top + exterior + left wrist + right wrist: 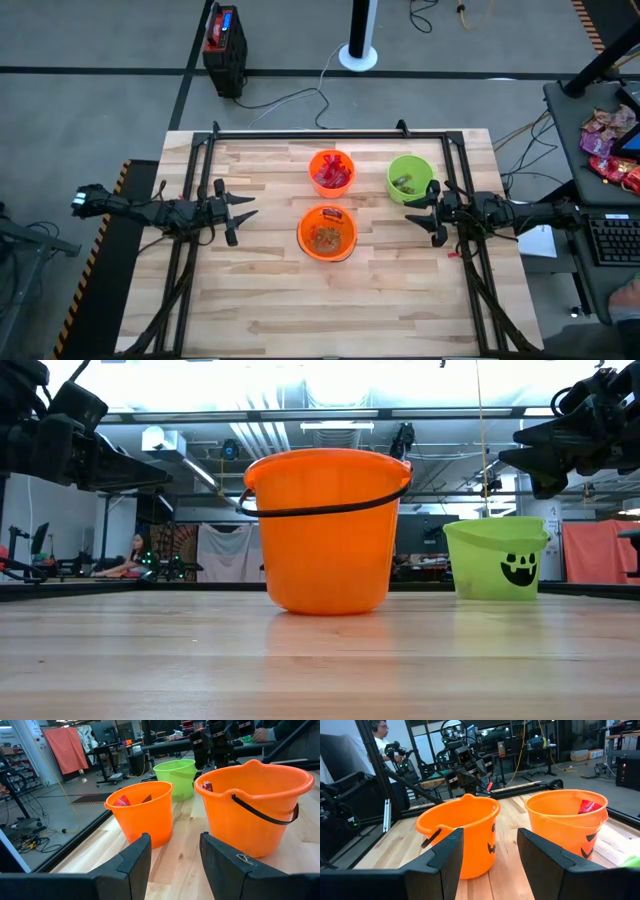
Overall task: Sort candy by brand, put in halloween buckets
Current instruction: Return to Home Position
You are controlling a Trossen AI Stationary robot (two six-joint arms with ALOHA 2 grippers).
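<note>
Three buckets stand upright on their bases mid-table. The far orange bucket (332,172) holds red packets (121,801). The near orange bucket (327,232) holds brownish sweets. The lime green bucket (409,178) holds a few small pieces. My left gripper (243,211) hovers open above the table, left of the buckets, pointing at them. My right gripper (412,214) hovers open right of the near orange bucket, just near of the green one. Both hold nothing. In the low view the near orange bucket (326,530) hides the far one.
A black frame (320,133) runs along the table's far edge and down both sides. A heap of pink and red packets (608,140) lies on a side table to the right. A black-and-red box (224,45) sits on the floor beyond. Bare wood spans the table's near half.
</note>
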